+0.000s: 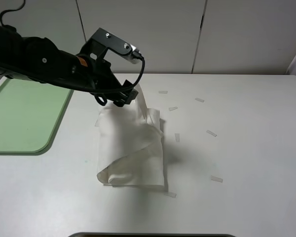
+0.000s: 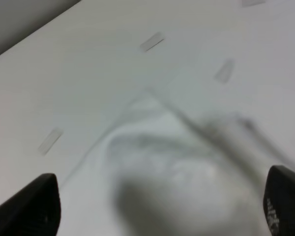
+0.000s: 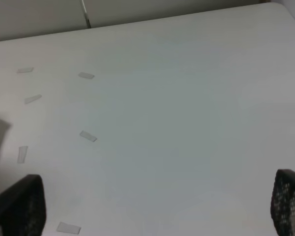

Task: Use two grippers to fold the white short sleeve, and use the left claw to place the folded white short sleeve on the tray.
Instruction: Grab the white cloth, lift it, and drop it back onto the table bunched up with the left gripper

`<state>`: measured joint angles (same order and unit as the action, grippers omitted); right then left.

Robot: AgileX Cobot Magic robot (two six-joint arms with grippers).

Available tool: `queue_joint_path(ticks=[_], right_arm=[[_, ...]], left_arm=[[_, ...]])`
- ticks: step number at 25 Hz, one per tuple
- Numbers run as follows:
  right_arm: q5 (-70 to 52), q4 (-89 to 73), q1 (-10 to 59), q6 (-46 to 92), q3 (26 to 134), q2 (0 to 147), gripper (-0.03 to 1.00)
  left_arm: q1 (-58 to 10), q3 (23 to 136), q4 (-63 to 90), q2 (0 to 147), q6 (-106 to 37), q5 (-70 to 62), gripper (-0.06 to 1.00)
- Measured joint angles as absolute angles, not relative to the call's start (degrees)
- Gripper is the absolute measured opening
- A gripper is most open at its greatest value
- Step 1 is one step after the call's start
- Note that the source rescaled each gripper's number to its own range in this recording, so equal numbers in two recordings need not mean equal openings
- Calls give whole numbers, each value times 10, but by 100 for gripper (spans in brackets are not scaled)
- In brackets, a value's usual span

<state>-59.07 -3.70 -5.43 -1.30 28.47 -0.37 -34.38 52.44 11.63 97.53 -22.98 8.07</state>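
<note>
- One folded white cotton short sleeve point(image 1: 131, 148) lies near the middle of the white table point(image 1: 246, 148), its near end rolled into a soft curl, its far edge pulled up into a peak.
- Several small pale strips point(image 1: 211, 133) lie scattered on the table to the right of the garment, apart from it.
- At that raised far edge sits the black left claw point(image 1: 122, 97), reaching in from the left on a bulky black arm point(image 1: 39, 61) with a small orange mark and a looping black cable.
- Left wrist view: the two black fingers point(image 2: 32, 206) stand wide apart at the frame edges, blurred white cloth point(image 2: 187, 172) between them; whether cloth is pinched cannot be told.
- Right wrist view: the right gripper point(image 3: 157, 211) has its fingers spread wide over bare table, grasping nothing; the gripper does not appear in the high view.
- Farther left, the flat pale-green plastic tray point(image 1: 24, 118) with rounded corners rests on the table, well apart from the garment and partly under the left arm.
</note>
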Motion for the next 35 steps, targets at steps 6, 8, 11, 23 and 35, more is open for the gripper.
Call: queue_joint_path(ticks=[6,8,11,23,35], right_arm=[[-591,-37,-54,-13,285,-4,100],[-591,-37,-54,-13,285,-4,100],[-591,-37,-54,-13,285,-4,100],[-591,-38,-54,-13,285,-4,100],[-591,-38,-54,-13,285,-4,100]], left_arm=[[-301,460,116,957,-217,115,82],[-301,434,116,957,-208,149,82],[-300,410,116,963,-184,201,82],[-319,403,-89,1066,78,402,82],[-332,404,-145,1215,103,574,82]])
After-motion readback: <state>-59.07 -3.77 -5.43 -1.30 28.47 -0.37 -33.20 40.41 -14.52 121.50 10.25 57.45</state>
